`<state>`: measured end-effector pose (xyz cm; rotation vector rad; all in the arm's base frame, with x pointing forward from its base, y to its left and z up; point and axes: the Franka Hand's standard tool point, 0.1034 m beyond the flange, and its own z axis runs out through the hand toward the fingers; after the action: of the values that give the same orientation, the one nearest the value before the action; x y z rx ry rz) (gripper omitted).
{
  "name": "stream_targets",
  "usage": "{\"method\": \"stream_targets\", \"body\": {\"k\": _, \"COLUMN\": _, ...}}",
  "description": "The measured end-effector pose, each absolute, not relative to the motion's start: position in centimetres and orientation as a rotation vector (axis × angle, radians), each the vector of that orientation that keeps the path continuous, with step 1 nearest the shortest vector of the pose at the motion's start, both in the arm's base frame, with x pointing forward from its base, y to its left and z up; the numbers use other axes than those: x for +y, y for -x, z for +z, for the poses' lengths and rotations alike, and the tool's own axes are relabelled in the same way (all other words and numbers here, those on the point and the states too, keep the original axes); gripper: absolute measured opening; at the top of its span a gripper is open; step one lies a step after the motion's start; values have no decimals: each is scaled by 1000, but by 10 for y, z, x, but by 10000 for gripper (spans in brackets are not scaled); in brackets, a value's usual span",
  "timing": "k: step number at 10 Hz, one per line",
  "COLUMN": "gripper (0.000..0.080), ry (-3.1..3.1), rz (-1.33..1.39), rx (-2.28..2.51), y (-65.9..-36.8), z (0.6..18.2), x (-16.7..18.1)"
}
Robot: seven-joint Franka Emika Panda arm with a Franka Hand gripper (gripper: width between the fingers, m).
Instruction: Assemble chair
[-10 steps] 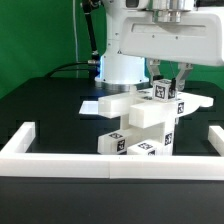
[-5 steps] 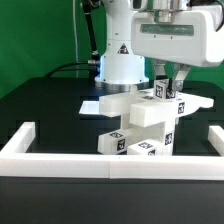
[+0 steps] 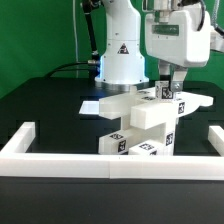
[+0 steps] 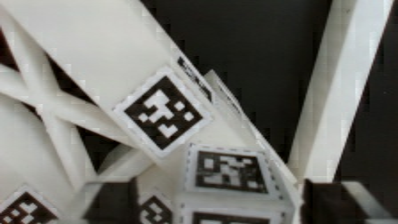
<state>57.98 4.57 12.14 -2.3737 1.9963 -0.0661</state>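
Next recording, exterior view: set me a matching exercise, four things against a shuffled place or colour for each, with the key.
1 gripper
2 marker board
3 border wall
4 backdrop

A green
B lying flat by the robot base
C nearest the camera, along the table edge
D just above the chair parts

Pairs: 1-D, 2-B, 3-C, 4-A

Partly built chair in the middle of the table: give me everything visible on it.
The chair is a partly joined stack of white, blocky, plastic-looking slabs and bars, standing on the black table behind the white border wall. Slabs jut out toward both sides of the exterior view; several faces carry black-and-white square tags. The end effector hangs at its top part; whether it touches cannot be told.
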Motion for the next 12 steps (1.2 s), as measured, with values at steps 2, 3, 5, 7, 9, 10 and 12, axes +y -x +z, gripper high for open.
{"method": "stream_targets", "body": {"k": 2, "gripper": 601, "ry": 2500, "rz": -92, "rx": 1892, "y": -580, "z": 121, "x": 50}}
{"method": "stream_targets", "body": {"k": 3, "gripper": 641, "ry": 2588, "rz": -95, "rx": 1771, "y": -580, "z": 122, "x": 53}}
{"method": "stream_targets", "body": {"k": 5, "gripper": 647, "ry": 2761, "rz": -103, "rx": 1494, "y": -580, "z": 122, "x": 50}}
{"method": "stream_targets", "body": {"k": 7, "gripper": 649, "ry": 2837, "rz": -104, "rx": 1353, "y": -580, "z": 122, "x": 50}}
{"method": "stream_targets", "body": {"k": 9, "gripper": 649, "ry": 2939, "rz": -104, "rx": 1135, "y": -580, "z": 122, "x": 49}}
{"method": "stream_targets", "body": {"k": 10, "gripper": 649, "ry": 3022, "rz": -109, "rx": 924, "y": -581, "z": 122, "x": 48}}
{"method": "stream_targets", "body": {"k": 12, "gripper": 649, "ry": 3098, "rz": -123, "rx": 653, "y": -582, "z": 121, "x": 46}}
